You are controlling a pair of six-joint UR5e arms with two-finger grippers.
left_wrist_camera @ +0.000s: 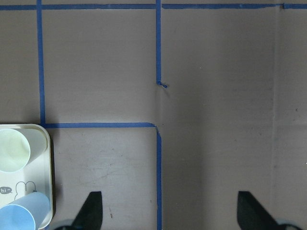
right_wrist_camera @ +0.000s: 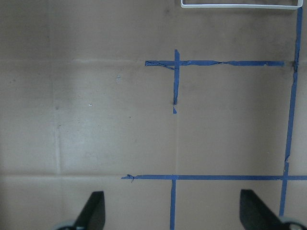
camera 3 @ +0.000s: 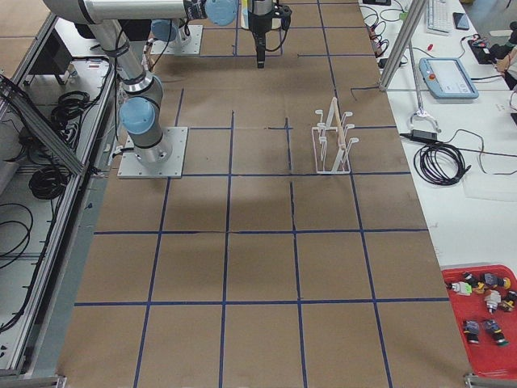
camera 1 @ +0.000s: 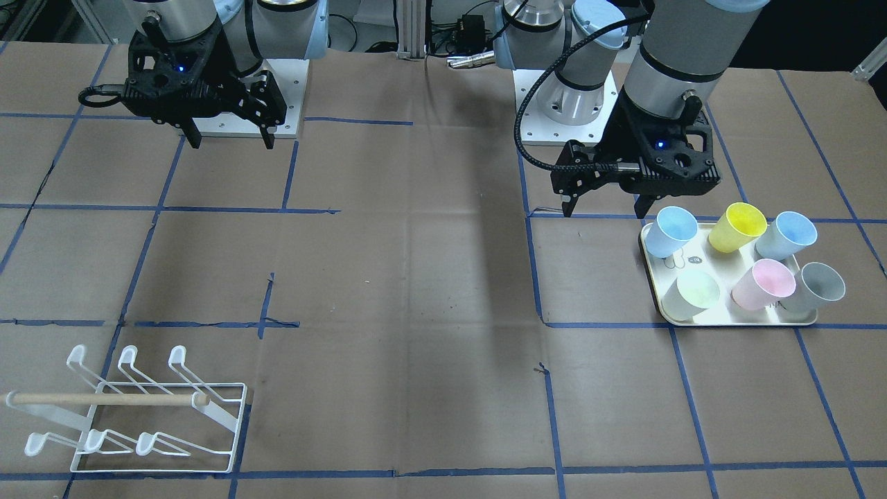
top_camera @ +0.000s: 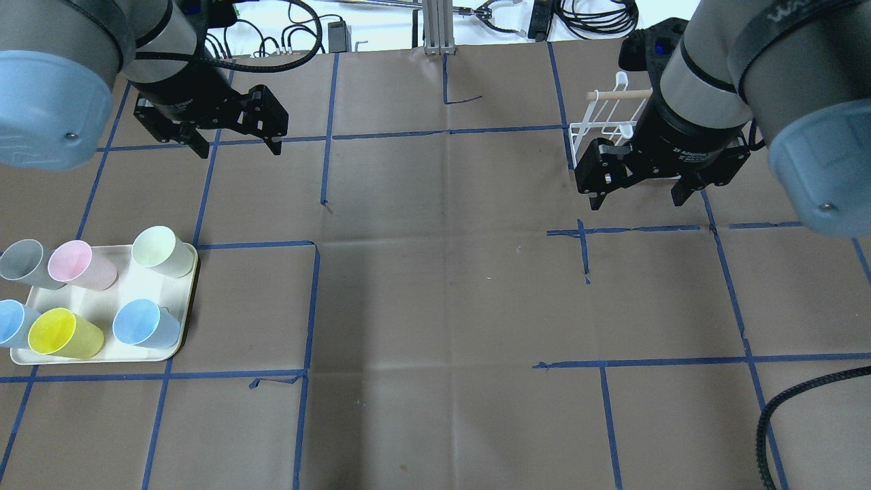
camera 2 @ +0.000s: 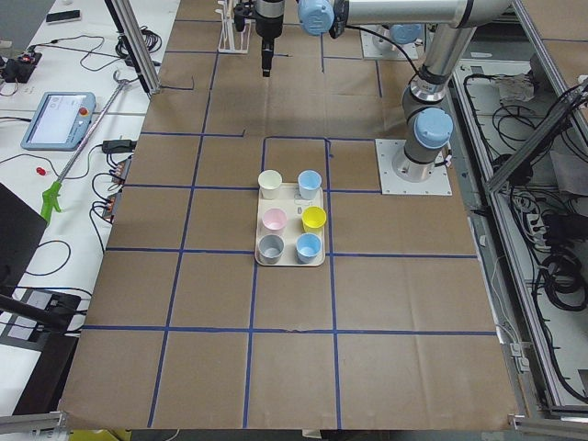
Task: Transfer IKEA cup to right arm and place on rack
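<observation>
We count six pastel plastic cups (camera 1: 762, 284) on one cream tray (camera 1: 721, 267), one white wire rack (camera 1: 104, 398) by the brown table's (camera 1: 429, 277) far edge, middle open; left fingers (left_wrist_camera: 91, 211), right fingers (right_wrist_camera: 93, 211) wide.

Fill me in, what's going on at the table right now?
Nothing is being held yet. All six pastel plastic cups stand on the cream rectangular tray on the robot's left side. The left gripper hovers beside the tray with its jaws open and empty. The right gripper hovers near the white wire rack with the wooden dowel, jaws open too. The rack holds no cup, so pickup and handover have not begun.
</observation>
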